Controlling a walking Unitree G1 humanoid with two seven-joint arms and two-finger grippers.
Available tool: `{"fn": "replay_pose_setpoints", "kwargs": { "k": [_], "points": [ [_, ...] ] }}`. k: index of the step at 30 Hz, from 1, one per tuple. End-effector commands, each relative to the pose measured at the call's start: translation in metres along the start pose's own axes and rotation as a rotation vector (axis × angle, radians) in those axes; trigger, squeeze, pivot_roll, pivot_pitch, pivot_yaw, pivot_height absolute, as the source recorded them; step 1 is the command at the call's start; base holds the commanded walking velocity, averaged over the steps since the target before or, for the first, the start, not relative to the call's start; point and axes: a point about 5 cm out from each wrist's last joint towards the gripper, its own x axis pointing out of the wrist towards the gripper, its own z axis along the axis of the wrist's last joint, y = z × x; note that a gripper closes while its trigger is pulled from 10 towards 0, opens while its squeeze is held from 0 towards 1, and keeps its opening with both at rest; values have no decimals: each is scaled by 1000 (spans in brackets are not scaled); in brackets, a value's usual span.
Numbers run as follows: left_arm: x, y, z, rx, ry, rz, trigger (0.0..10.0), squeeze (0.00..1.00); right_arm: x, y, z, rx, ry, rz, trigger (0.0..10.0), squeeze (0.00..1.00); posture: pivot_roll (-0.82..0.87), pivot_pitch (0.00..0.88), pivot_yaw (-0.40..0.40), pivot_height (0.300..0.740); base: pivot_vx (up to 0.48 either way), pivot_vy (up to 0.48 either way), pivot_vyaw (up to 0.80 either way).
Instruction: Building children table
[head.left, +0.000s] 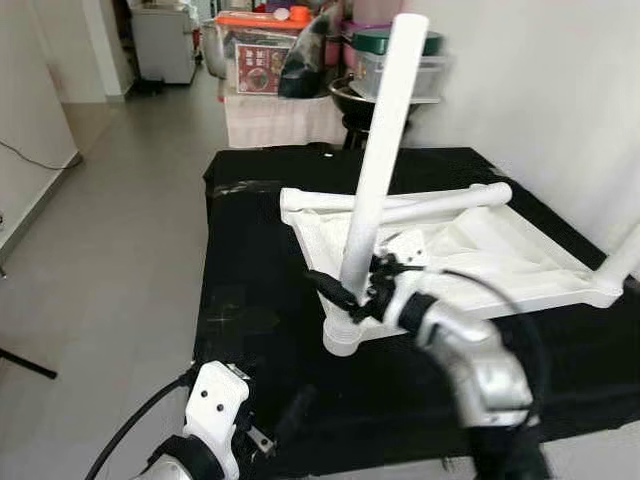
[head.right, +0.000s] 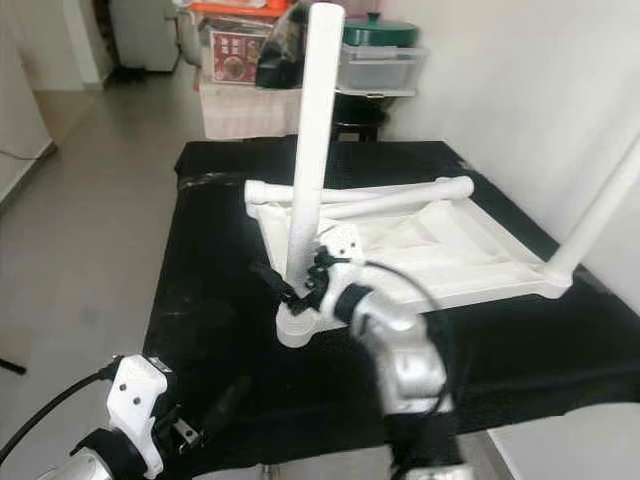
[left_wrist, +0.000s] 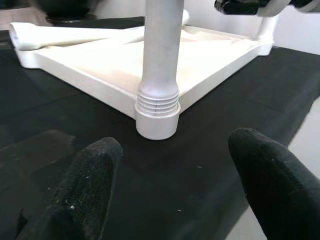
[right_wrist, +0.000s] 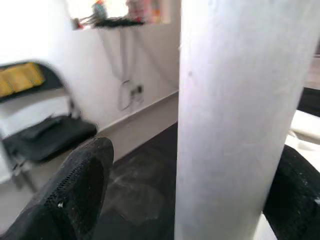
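Fingers of the right gripper (head.left: 345, 296) sit on either side of the upright white leg (head.left: 375, 170), low on its shaft just above the corner socket (left_wrist: 157, 119); in the right wrist view one black finger (right_wrist: 75, 190) stands a little off the leg, so whether the grip is closed tight cannot be told. The leg rises, slightly tilted, from the near corner of the upturned white tabletop (head.left: 500, 260), which lies flat on the black cloth (head.left: 250, 300). Two loose white legs (head.left: 440, 200) rest across the tabletop's far edge, and another fitted leg (head.right: 600, 210) stands at its right corner. The left gripper (left_wrist: 175, 195) hovers low near the socket, fingers spread apart, holding nothing.
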Motion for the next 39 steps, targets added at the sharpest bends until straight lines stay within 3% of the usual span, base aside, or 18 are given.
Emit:
{"fn": "replay_pose_setpoints", "kwargs": {
  "k": [1,3,13,14,15,17,18,24,28,29,30,31,32,33,34,36,37,39],
  "points": [
    [1,-2,-6,-26,17,-17,10000,0,9,8,5,-88,12,278,10000,0,55,40,-31,740,0,0,0],
    [0,-3,-7,-28,14,-18,10000,0,9,7,5,-113,34,382,10000,0,60,41,-35,740,0,0,0],
    [-5,-7,-5,-36,6,7,10000,0,23,2,-3,-74,80,458,10000,0,88,54,-50,740,0,0,0],
    [-6,-8,-5,-38,6,6,10000,0,26,1,-5,-72,86,448,9412,0,89,55,-51,740,0,0,0],
    [-7,-9,-5,-40,7,5,10000,0,27,1,-6,-69,84,448,4941,0,90,57,-53,740,0,0,0],
    [-7,-10,-5,-42,7,3,10000,0,27,1,-6,-67,80,452,4941,0,90,57,-53,740,0,0,0],
    [-8,-10,-5,-44,7,2,10000,0,28,0,-8,-61,78,454,0,0,89,60,-54,740,0,0,0],
    [-9,-12,-6,-48,8,-1,10000,0,24,-1,-16,-45,83,459,0,0,87,61,-52,740,0,0,0],
    [-10,-12,-7,-54,11,-5,10000,0,13,-8,-34,-4,101,231,0,0,75,55,-63,740,0,0,0],
    [-10,-12,-7,-54,11,-5,10000,0,13,-8,-34,-4,101,231,0,0,75,55,-63,740,0,0,0],
    [-11,-11,-7,-53,12,-5,10000,0,11,-7,-37,10,70,61,0,0,77,53,-70,740,0,0,0],
    [-11,-11,-7,-53,12,-5,10000,0,11,-7,-37,10,70,61,0,0,77,53,-70,740,0,0,0],
    [-12,-10,-7,-53,14,-3,10000,0,3,-7,-40,36,63,-326,0,0,57,61,-65,740,0,0,0],
    [-12,-10,-7,-53,14,-3,10000,0,3,-7,-40,36,63,-326,0,0,57,61,-65,740,0,0,0],
    [-12,-8,-7,-53,14,-1,10000,0,-9,11,-45,-13,84,-481,0,0,46,58,-49,740,0,0,0],
    [-12,-8,-7,-53,14,-1,10000,0,-9,11,-45,-13,84,-481,0,0,46,58,-49,740,0,0,0],
    [-11,-6,-7,-53,13,-1,10000,0,-19,26,-50,-39,106,-573,0,0,41,58,-43,740,0,0,0],
    [-9,-3,-8,-55,16,-9,10000,0,-15,36,-55,-62,120,-560,0,0,47,35,-33,740,0,0,0]
  ]
}}
